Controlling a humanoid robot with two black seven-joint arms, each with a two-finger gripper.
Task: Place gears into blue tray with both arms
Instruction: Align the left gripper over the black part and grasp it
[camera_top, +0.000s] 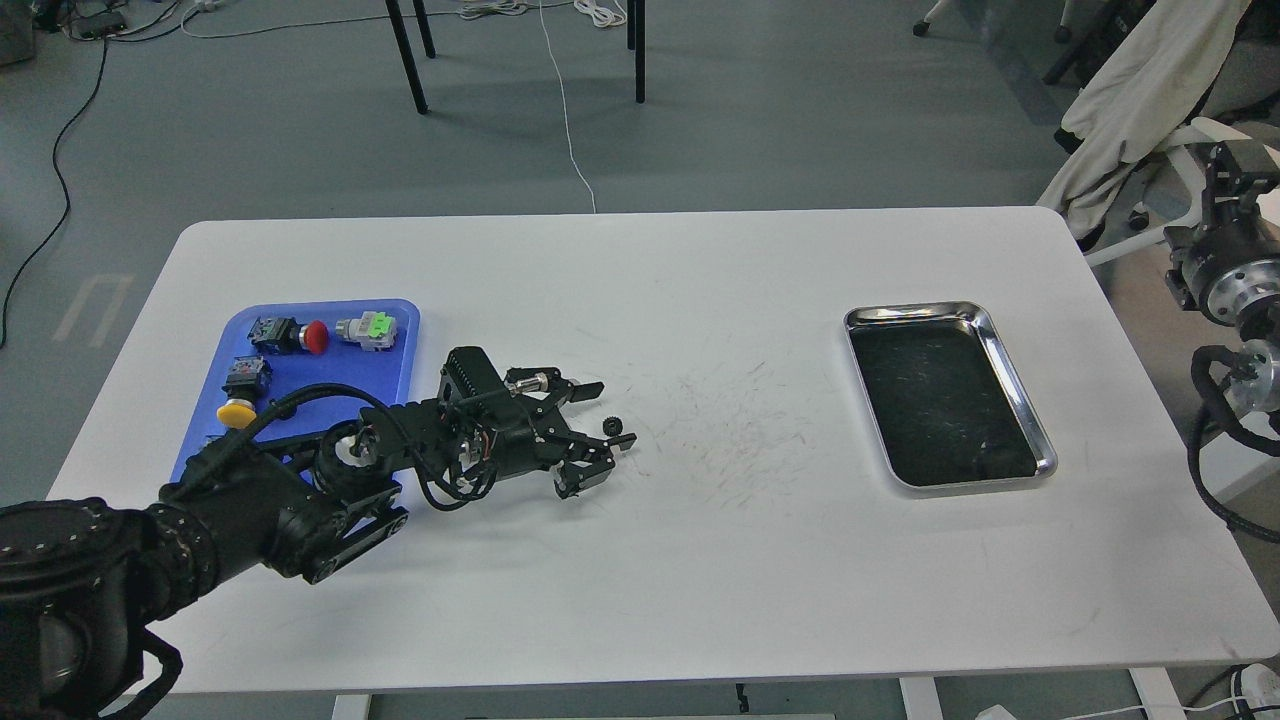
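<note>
White table (700, 300) fills the view. At nine o'clock sits the blue tray (400, 330); the left gripper (606, 424) lies beside it, jaws apart around a gear (611, 426). At three o'clock, the right arm (1225, 290) hangs off-table, its jaws unreadable.

blue tray (400, 330) corner under left arm (300, 500)

**Even, soft overhead light; sharp picture**

The scene is bright and evenly lit. The white table (700, 330) shows only faint, soft shadows, one under the left arm (300, 500). The steel tray (948, 410) has small glints along its rim. Focus is crisp across the middle; the dark arm's details sink into black. Table edges bow slightly.
</note>
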